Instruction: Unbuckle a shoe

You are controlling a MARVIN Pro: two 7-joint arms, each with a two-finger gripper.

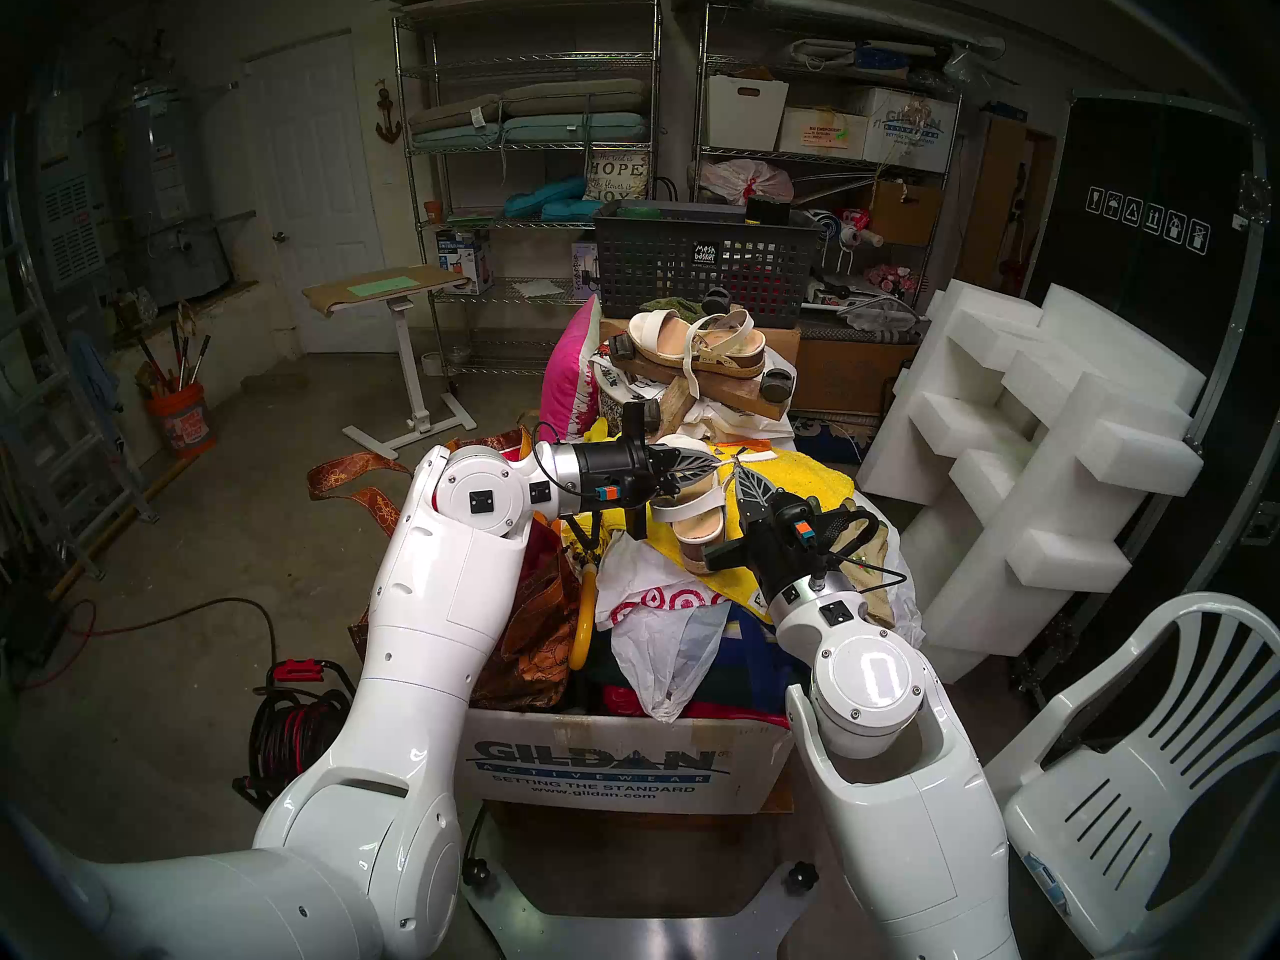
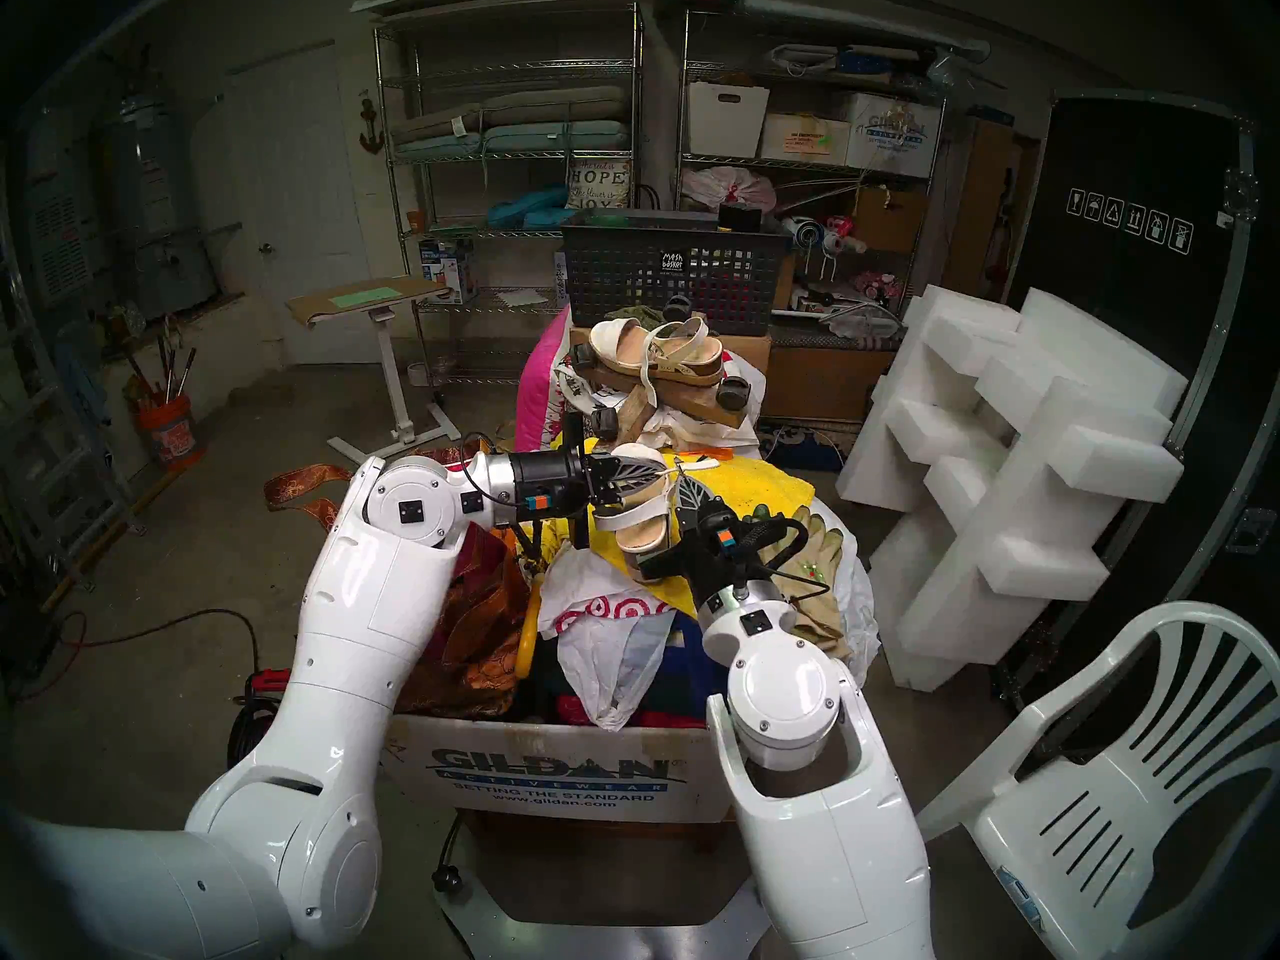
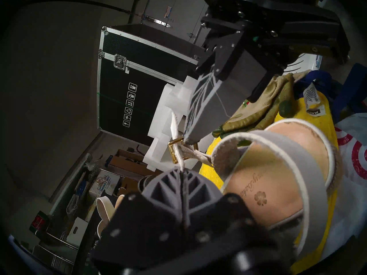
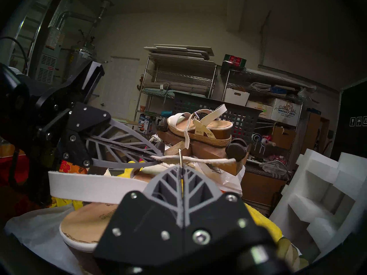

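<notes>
Head views: the sandal (image 1: 696, 519) lay on a yellow towel (image 1: 796, 480) atop the box (image 1: 609, 764) clutter. Left wrist: the left gripper (image 3: 181, 169) was pinched on its thin strap (image 3: 179, 159) beside the gold buckle (image 3: 171, 151). Right wrist: the right gripper (image 4: 180, 167) was clamped on the strap (image 4: 198, 160) at the buckle (image 4: 180, 156).

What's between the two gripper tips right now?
Only a short run of the sandal's white strap and its gold buckle. Left gripper pinches the strap, right gripper the buckle. Clearest in the left wrist view.
</notes>
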